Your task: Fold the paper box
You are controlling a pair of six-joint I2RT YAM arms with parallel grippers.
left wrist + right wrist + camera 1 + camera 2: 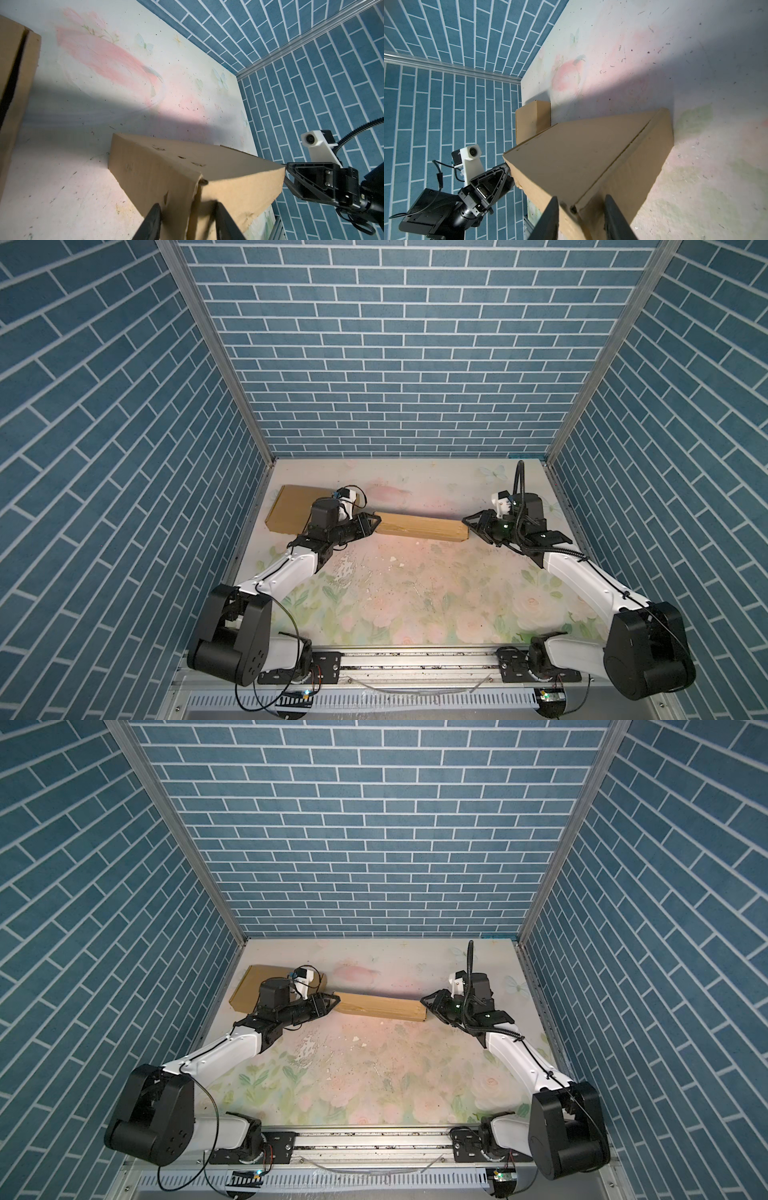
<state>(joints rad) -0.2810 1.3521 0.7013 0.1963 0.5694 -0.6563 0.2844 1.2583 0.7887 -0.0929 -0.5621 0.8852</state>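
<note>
Long brown box (419, 526) lies across the back of the flowered surface (415, 593), and there's an arm at each end. The left fingers (372, 521) and right fingers (468, 523) are parted astride its ends, likely bracing it square for the end flaps. Pinching or slack, I cannot tell. A second box (291, 508) sits parked at the far left, out of the way. No print or label on either.

- A long brown folded cardboard box (419, 526) lies crosswise on the floral-printed tabletop (415, 597) and blocks the middle.
- The left gripper (376, 522) and right gripper (467, 523) sit at its two ends and close off both.
- A flat brown cardboard carton (291, 506) fills the far left corner.
- The near half of the tabletop is bare.
- The strip before the blue brick-patterned back wall (374, 364) is bare too.
</note>
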